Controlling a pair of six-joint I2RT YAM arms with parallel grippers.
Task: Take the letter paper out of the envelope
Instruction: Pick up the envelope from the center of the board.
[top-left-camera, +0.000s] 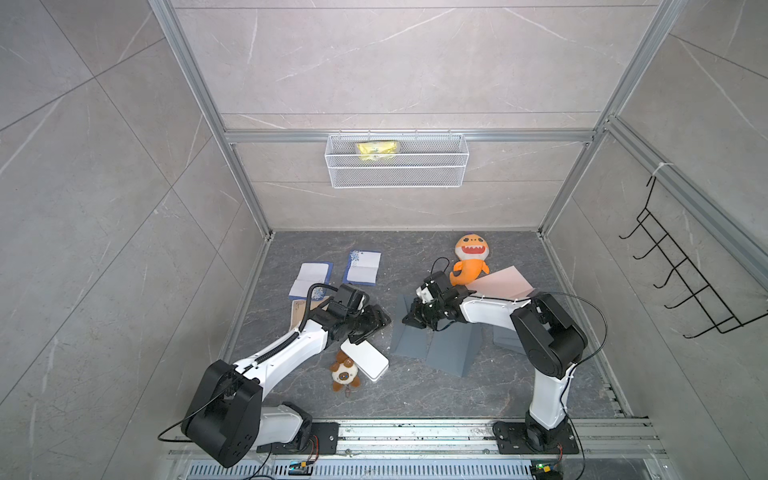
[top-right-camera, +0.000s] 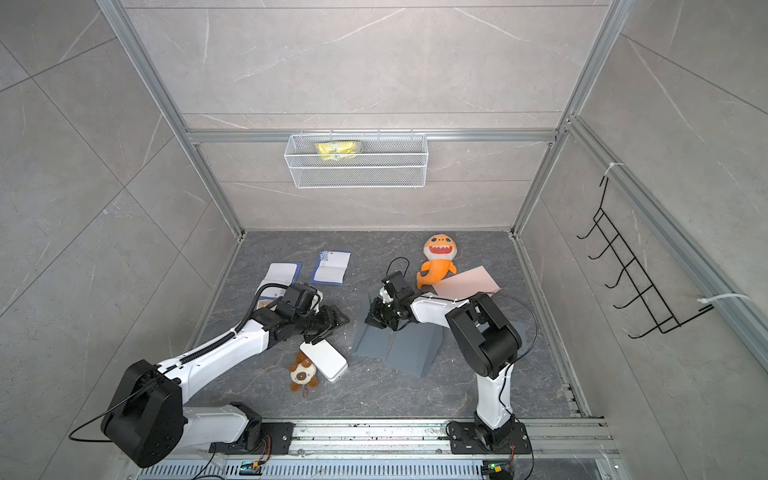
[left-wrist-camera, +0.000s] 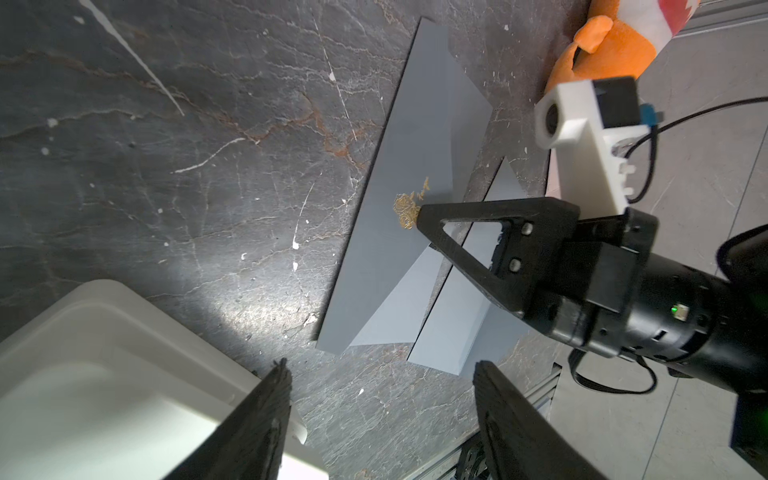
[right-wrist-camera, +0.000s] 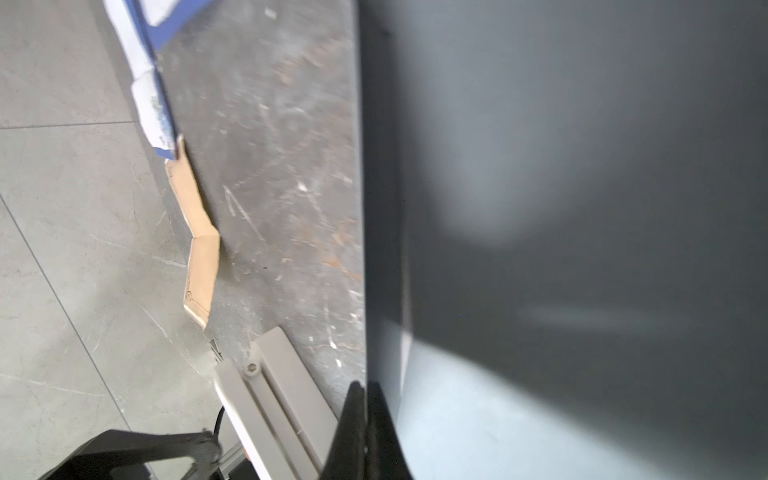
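A grey envelope (top-left-camera: 409, 343) (top-right-camera: 370, 343) (left-wrist-camera: 386, 249) lies on the dark table right of centre, with a gold seal mark (left-wrist-camera: 407, 212) on it. My right gripper (top-left-camera: 406, 321) (top-right-camera: 369, 320) (left-wrist-camera: 419, 216) (right-wrist-camera: 363, 386) is shut at the edge of its flap (right-wrist-camera: 540, 208) beside that mark. In the right wrist view the flap's edge runs into the closed tips. The letter paper is hidden. My left gripper (top-left-camera: 384, 322) (top-right-camera: 343, 318) (left-wrist-camera: 380, 370) is open to the envelope's left, above bare table, holding nothing.
Another grey envelope (top-left-camera: 453, 349) lies against the first, with a third (top-left-camera: 505, 338) under the right arm. A white box (top-left-camera: 365, 359) and brown plush (top-left-camera: 344, 374) sit under the left arm. An orange plush (top-left-camera: 469, 259) and pink sheet (top-left-camera: 503, 282) lie behind; blue-bordered sheets (top-left-camera: 361, 268) back left.
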